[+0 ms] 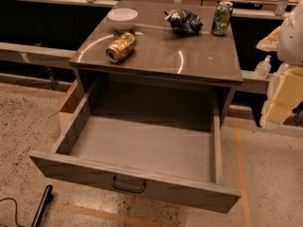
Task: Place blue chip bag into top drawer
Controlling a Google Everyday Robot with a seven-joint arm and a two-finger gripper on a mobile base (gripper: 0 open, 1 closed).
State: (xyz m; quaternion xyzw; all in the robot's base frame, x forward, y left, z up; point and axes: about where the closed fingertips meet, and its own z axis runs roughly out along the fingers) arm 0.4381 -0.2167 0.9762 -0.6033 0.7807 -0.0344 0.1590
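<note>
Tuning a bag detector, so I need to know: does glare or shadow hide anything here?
Camera view: curved glare streaks cross the glossy tabletop beside the gold can, missing the blue chip bag, dark with small glints; the open top drawer is shadowed deepest at its back; the end effector, at the right edge off the tabletop, is lit pale.

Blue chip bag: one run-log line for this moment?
blue chip bag: on cabinet top; top drawer: open; end effector: at right edge of view
</note>
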